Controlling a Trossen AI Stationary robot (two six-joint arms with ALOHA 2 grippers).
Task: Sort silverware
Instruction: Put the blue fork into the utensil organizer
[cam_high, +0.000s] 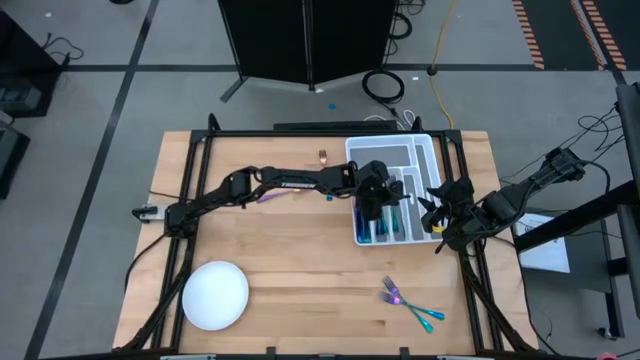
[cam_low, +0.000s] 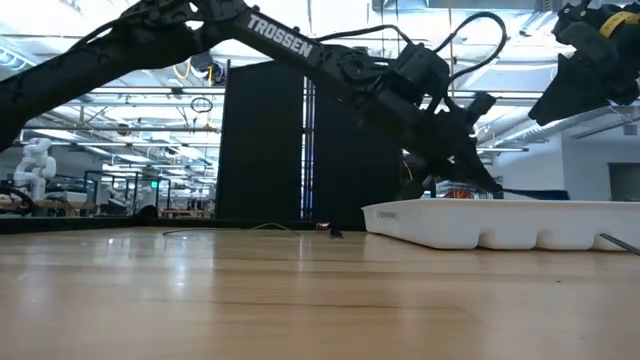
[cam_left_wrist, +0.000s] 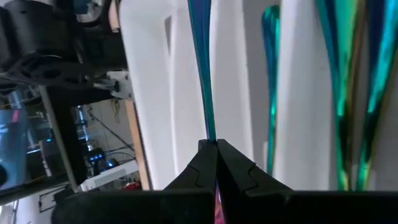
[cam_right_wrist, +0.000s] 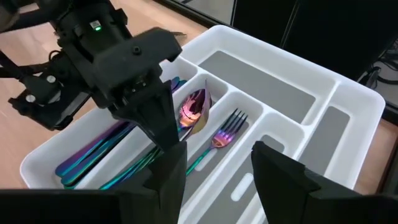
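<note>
Surface (cam_high: 300, 250): pale wood, carried everything listed below.

Tray (cam_high: 425, 150): white, divided into long compartments, lay at the far right of the surface. In the low view it showed as a low white wall (cam_low: 500, 222).

Plate (cam_high: 215, 295): round, white, sat at the near left corner of the surface, well apart from the tray.

My left arm: reached across the surface from the left, and my left gripper (cam_high: 375, 195) hung over the tray's near-left compartments. In the left wrist view its fingers (cam_left_wrist: 199, 171) were pressed together on the end of a slim teal-blue piece (cam_left_wrist: 202, 74) of silverware, which ran lengthwise down one long compartment. I could not tell whether that piece was a fork, spoon or knife.

My right arm: came in from the right edge, and my right gripper (cam_high: 440, 208) hovered at the tray's right rim. In the right wrist view my fingers (cam_right_wrist: 283, 177) stood spread with nothing between them.

Silverware in the tray: a bundle of purple, blue and teal handles (cam_right_wrist: 102, 155) lay in the outer long compartment; a pink-purple spoon (cam_right_wrist: 194, 107) lay in the next one; a fork (cam_right_wrist: 225, 132) with a teal handle lay in the compartment beside that.

Silverware loose on the surface: a few pieces, including a small fork (cam_high: 392, 290) and a teal-handled piece (cam_high: 425, 315), lay near the front right, apart from the tray.
</note>
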